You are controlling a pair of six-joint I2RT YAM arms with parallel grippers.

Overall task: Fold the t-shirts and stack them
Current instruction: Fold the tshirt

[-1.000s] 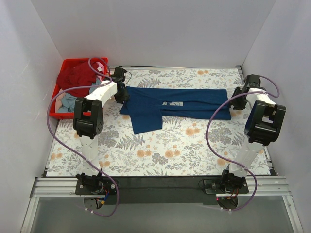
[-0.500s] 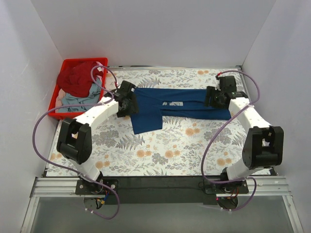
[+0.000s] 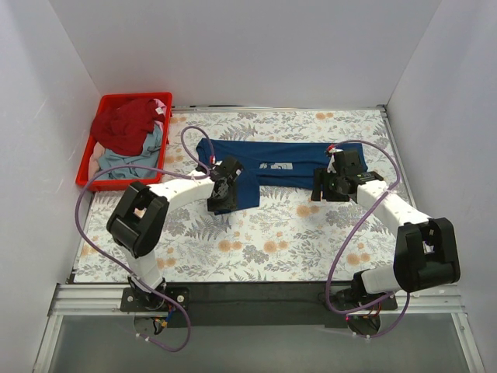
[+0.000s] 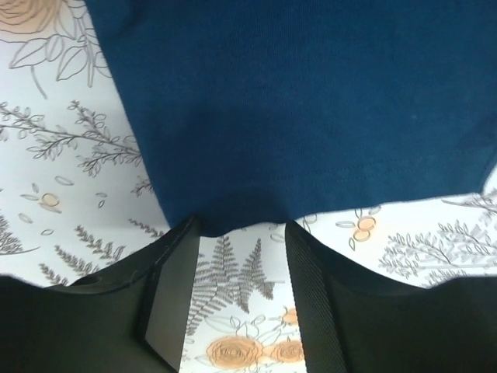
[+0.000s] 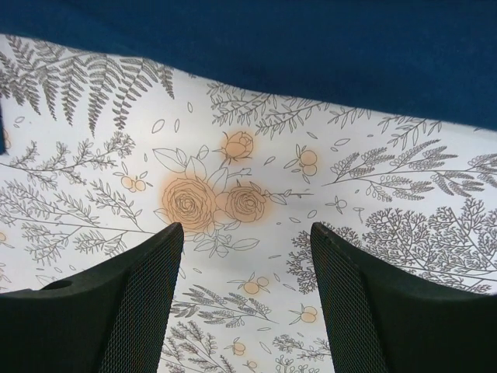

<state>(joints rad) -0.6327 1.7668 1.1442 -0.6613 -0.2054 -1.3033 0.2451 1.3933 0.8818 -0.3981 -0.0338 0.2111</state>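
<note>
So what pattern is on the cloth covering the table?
The tablecloth is white with grey ferns and pale orange roses; clearest in the right wrist view.

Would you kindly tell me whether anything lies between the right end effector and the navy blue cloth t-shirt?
Nothing visible does. The open right end effector hovers over bare floral-print table cover, with the navy blue cloth t-shirt just ahead.

print (image 3: 276, 165) on navy shirt (image 3: 311, 159): too small to make out
near-left flap: partly hidden under the left gripper (image 3: 224, 200)
red shirt (image 3: 124, 124), pale shirt (image 3: 128, 159) in crate (image 3: 87, 175): bunched, outlines unclear
wrist views: navy shirt cut off at top
</note>
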